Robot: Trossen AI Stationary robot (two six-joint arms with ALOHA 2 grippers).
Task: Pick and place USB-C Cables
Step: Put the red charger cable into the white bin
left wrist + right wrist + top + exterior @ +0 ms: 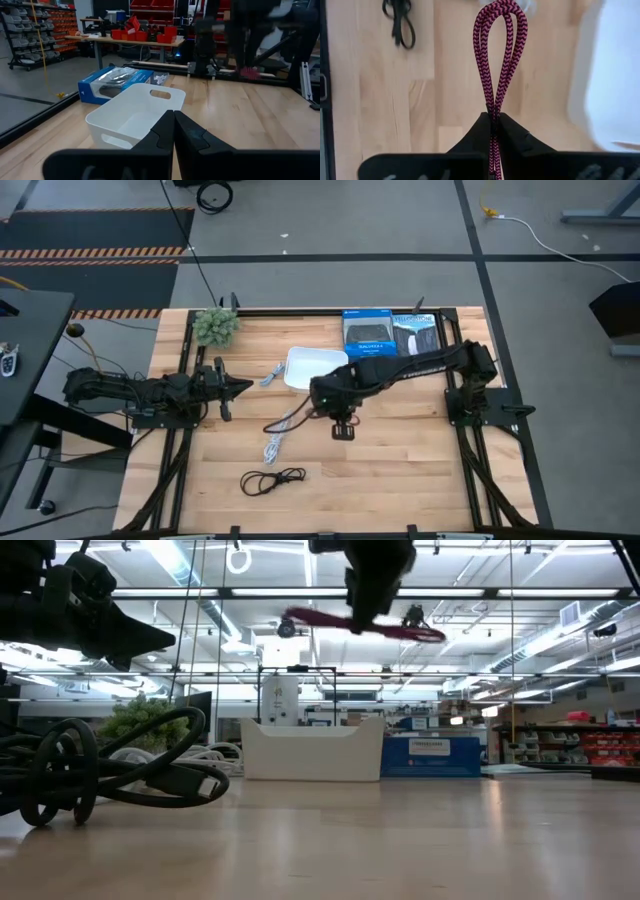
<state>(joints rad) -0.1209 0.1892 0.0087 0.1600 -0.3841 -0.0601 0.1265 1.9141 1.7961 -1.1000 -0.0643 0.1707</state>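
right wrist view shows you the right gripper (pixel 492 127) with its fingers clenched on the dark red cable (pixel 499 60), whose braided loop sticks out past the tips. in the low view that cable (pixel 365 624) hangs well above the bench (pixel 400 840), clear of the wood. from above, your right gripper (pixel 322 402) sits just beside the white tray (pixel 305 370), on the side nearer the bench's middle, with the red cable trailing from it toward the white cable (pixel 276 442) lying on the wood. the black cable (pixel 272 479) lies well apart, nearer the front edge, and a small grey cable (pixel 271 376) rests just beside the tray's left end. your left gripper (pixel 237 388) waits to the left of the tray, its fingers (pixel 192 137) pressed together on nothing. two boxes (pixel 390 333) lie behind the tray, a green plant (pixel 216 326) at the back left corner.
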